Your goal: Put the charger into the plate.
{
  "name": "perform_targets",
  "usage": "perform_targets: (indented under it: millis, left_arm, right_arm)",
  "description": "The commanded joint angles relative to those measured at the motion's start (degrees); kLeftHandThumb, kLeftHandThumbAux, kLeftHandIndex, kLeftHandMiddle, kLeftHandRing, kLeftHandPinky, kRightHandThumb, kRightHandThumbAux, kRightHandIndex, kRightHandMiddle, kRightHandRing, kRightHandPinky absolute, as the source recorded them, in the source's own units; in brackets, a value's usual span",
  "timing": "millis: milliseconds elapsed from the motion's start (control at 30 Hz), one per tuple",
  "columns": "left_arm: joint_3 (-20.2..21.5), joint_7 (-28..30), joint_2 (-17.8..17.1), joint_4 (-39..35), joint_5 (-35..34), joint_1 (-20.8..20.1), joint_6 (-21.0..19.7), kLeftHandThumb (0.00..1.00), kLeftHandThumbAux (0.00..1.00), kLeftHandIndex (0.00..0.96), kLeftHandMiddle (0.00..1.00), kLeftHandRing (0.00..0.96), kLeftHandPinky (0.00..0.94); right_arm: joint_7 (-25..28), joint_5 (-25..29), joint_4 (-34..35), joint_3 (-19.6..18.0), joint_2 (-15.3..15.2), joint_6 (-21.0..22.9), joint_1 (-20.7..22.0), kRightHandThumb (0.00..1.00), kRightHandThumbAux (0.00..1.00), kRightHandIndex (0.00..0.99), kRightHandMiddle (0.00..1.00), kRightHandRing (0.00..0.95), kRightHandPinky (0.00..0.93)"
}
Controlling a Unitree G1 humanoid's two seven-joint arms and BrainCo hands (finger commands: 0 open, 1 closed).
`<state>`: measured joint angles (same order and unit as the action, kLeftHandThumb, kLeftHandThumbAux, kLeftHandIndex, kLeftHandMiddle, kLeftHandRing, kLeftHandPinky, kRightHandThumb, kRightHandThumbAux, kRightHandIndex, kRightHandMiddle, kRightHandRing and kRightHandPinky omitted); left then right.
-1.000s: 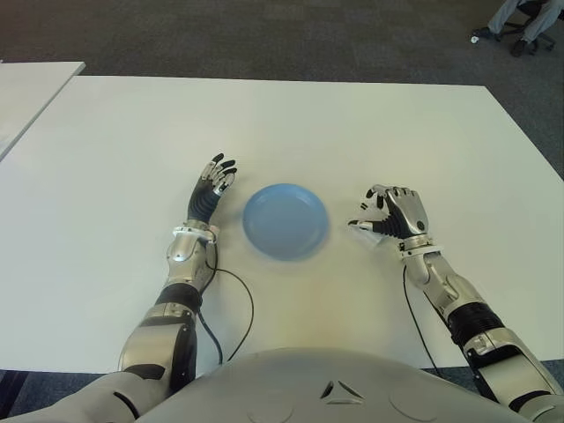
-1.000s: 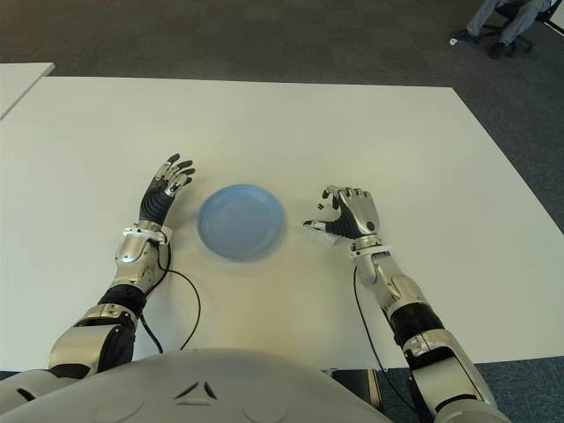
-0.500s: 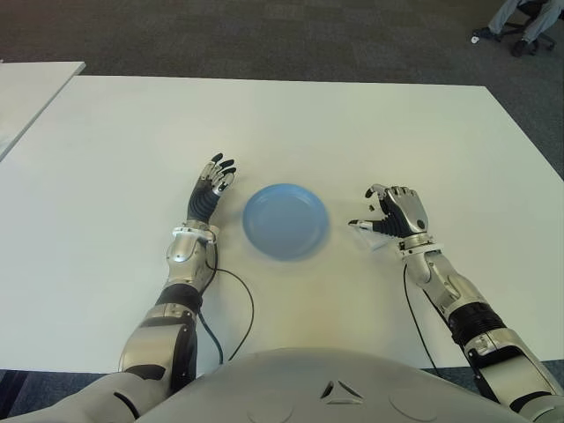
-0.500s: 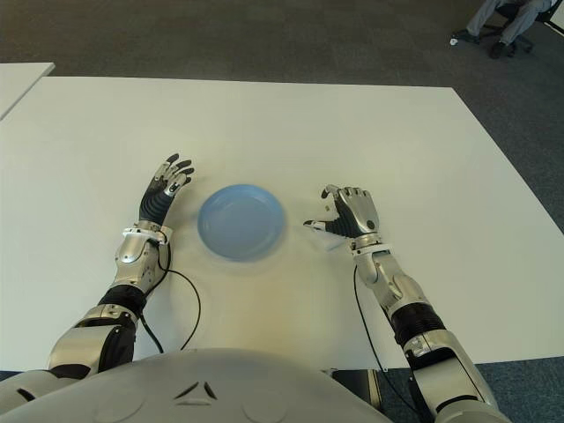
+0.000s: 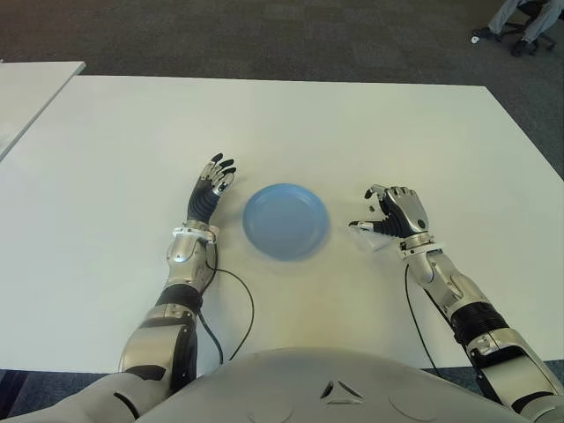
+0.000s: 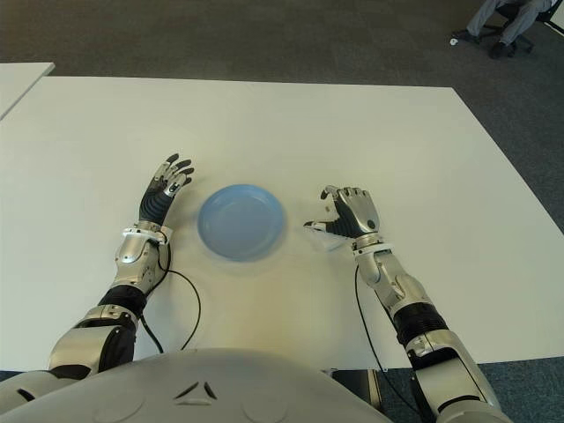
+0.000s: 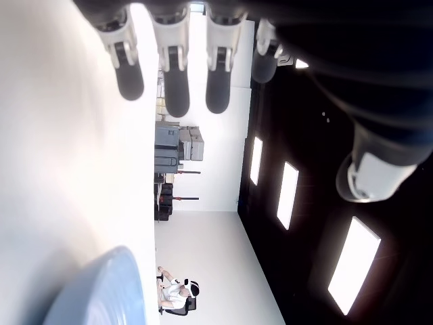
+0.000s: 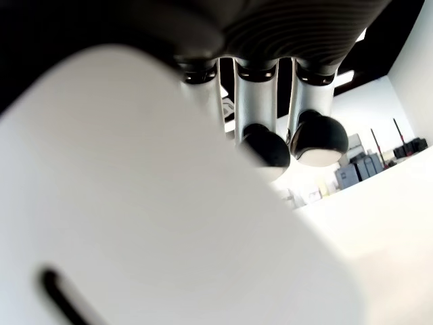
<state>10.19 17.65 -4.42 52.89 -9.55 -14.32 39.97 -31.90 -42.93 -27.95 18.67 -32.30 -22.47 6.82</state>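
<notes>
A blue plate lies empty in the middle of the white table; its rim also shows in the left wrist view. Just right of the plate, the white charger sits on the table under my right hand. The right wrist view shows the charger filling the palm, with the fingers curled over its edge. On the plate's left side is my left hand, fingers spread and holding nothing.
A black cable loops on the table beside my left forearm. A second white table stands at the far left. At the top right, a person's legs show by a chair on the dark carpet.
The right hand's fingers have curled slightly closer around the charger, and the hand stays in place. The left hand and the plate have not moved.
</notes>
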Motion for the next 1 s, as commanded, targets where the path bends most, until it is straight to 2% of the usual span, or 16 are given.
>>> perform_targets:
  millis: [33, 400, 600, 800, 967, 1000]
  left_arm:
    - [-0.1, 0.9, 0.4, 0.8, -0.3, 1.5, -1.4, 0.000, 0.477, 0.016, 0.173, 0.186, 0.162]
    - [-0.8, -0.1, -0.2, 1.3, 1.4, 1.3, -1.0, 0.000, 0.483, 0.014, 0.181, 0.189, 0.159]
    - [-0.7, 0.1, -0.3, 1.5, 1.8, 1.3, -0.9, 0.000, 0.490, 0.016, 0.182, 0.186, 0.137]
    - [-0.6, 0.1, -0.3, 1.7, 1.9, 1.2, -0.8, 0.000, 0.495, 0.019, 0.184, 0.187, 0.148]
    - [-0.5, 0.4, -0.3, 2.2, 1.9, 0.9, -0.6, 0.000, 0.505, 0.025, 0.188, 0.195, 0.153]
    - [-0.5, 0.4, -0.3, 2.3, 1.9, 0.8, -0.5, 0.000, 0.506, 0.025, 0.188, 0.195, 0.153]
  right_arm:
    - [1.4, -0.1, -1.1, 0.3, -0.2, -0.3, -1.2, 0.735, 0.709, 0.440, 0.878, 0.880, 0.884]
    - [1.9, 2.3, -2.7, -0.6, 0.0, -4.0, -0.6, 0.737, 0.708, 0.440, 0.860, 0.857, 0.850]
    - [3.1, 3.9, -3.4, -1.5, 0.2, -5.6, -0.3, 0.737, 0.706, 0.441, 0.820, 0.813, 0.783]
    - [4.3, 5.0, -2.8, -2.5, 0.5, -5.4, -0.2, 0.735, 0.703, 0.442, 0.774, 0.766, 0.710]
    - [2.3, 5.0, -3.8, -3.2, 0.9, -6.9, 1.2, 0.720, 0.702, 0.430, 0.678, 0.672, 0.601]
    - [1.9, 4.9, -4.1, -3.2, 0.8, -7.3, 1.5, 0.713, 0.703, 0.425, 0.616, 0.619, 0.558]
